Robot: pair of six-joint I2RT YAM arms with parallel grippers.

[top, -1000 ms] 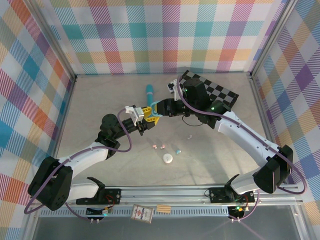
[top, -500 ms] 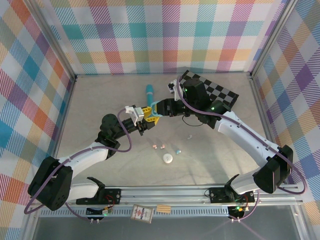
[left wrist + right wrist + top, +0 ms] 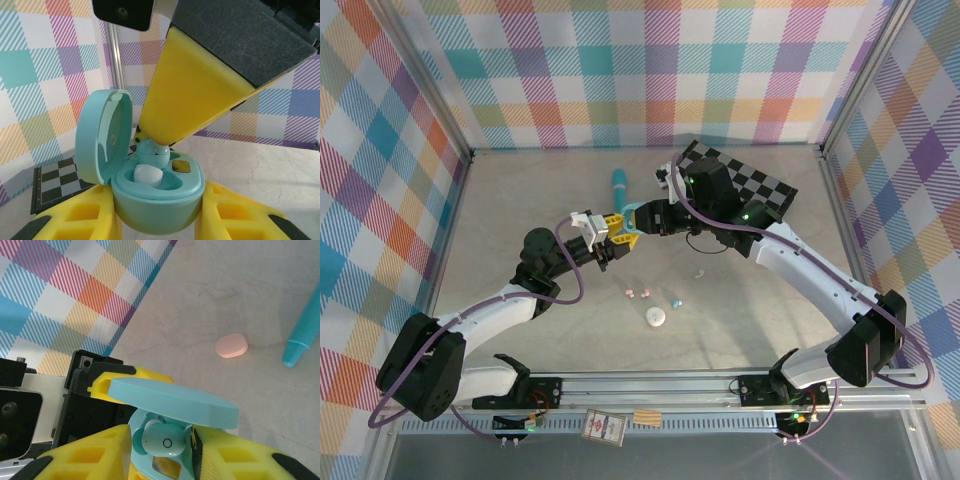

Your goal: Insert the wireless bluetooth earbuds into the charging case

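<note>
Seating a light blue earbud [image 3: 152, 153] into the open charging case [image 3: 160, 200].
The bud is sitting at its well. The right gripper [image 3: 162, 447] is part open around it, and the left gripper [image 3: 617, 230] is clamping the case off the table [image 3: 520, 200]. Pink earbuds [image 3: 637, 293] are waiting loose. Against a second ago, the grippers are shifting only slightly.
</note>
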